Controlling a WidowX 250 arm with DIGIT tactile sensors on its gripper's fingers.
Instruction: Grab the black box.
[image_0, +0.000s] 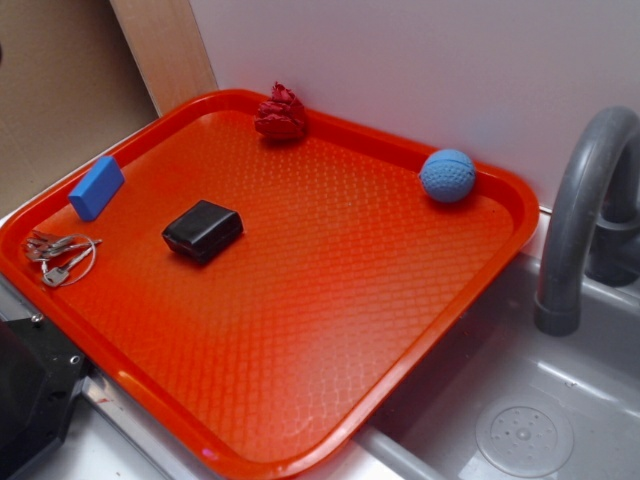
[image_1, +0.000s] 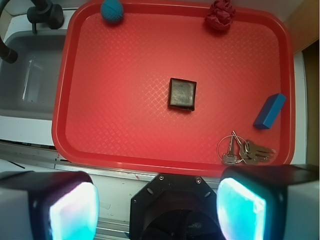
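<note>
I see one red tray holding five things: one black box near its middle, one blue block, one bunch of keys, one blue ball and one crumpled red wad. My gripper hangs high over the tray's near edge, its two fingers spread wide and empty. One grey sink sits beside the tray.

An orange tray lay partly over a grey sink, whose grey faucet stood at the right. On the tray, a blue block and keys on a ring sat at the left, a crumpled red object at the far edge, and a blue ball far right.
</note>
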